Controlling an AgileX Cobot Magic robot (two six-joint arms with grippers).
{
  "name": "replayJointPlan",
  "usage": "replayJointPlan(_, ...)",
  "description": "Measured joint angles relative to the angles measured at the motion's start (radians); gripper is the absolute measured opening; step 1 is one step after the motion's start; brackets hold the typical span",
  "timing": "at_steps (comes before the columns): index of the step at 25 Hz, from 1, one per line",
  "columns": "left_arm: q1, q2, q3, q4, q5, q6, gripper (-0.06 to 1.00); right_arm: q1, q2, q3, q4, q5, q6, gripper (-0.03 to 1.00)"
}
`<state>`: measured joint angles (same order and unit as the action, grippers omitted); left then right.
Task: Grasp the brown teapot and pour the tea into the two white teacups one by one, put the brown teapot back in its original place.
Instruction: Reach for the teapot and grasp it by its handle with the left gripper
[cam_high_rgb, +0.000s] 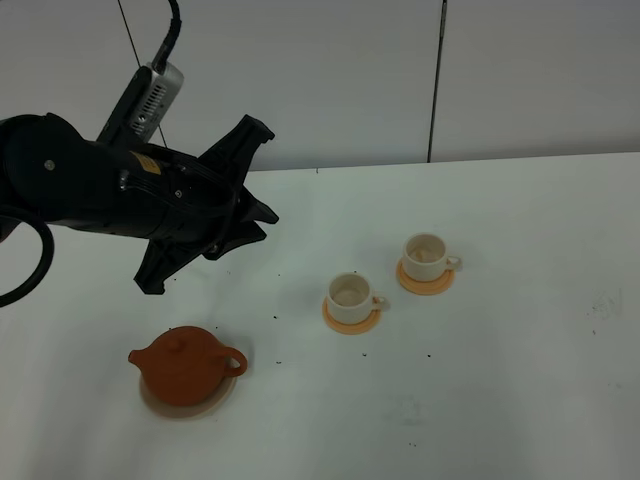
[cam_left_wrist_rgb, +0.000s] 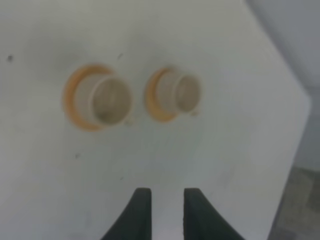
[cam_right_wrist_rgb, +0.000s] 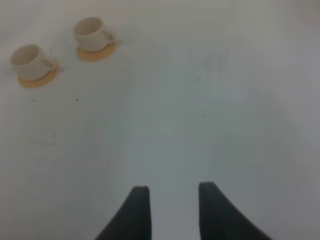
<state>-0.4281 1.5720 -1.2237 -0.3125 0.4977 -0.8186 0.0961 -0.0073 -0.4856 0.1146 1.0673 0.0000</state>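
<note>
text: none readable | arm sticker — too small to read

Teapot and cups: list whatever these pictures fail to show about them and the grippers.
- Teapot: contents hidden by its lid, high view; absent from both wrist views.
- Cups: fill unreadable; left wrist view blurred, high view too small.
- Right gripper: outside high view; right wrist view's edge cuts all but the fingertips.
</note>
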Motion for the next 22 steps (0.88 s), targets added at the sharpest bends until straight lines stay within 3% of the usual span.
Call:
replayJointPlan(2,0.0,0.007,0.0,-0.005,-0.008,-0.031,0.23,0.0,0.0,0.0,0.0,0.0,0.0,0.24)
replayJointPlan(6,0.0,0.012,0.0,-0.013,-0.036,-0.27,0.23,0.0,0.0,0.0,0.0,0.0,0.0,0.24)
replayJointPlan(11,0.0,0.016,0.0,0.156,-0.03,-0.48,0.23,0.0,0.0,0.0,0.0,0.0,0.0,0.24)
replayJointPlan(17,-0.003,0.066,0.0,0.247,0.167,-0.936,0.23,0.0,0.0,0.0,0.0,0.0,0.0,0.24)
replayJointPlan(22,-0.005,0.09,0.0,0.256,0.288,-1.2,0.23,0.0,0.0,0.0,0.0,0.0,0.0,0.24)
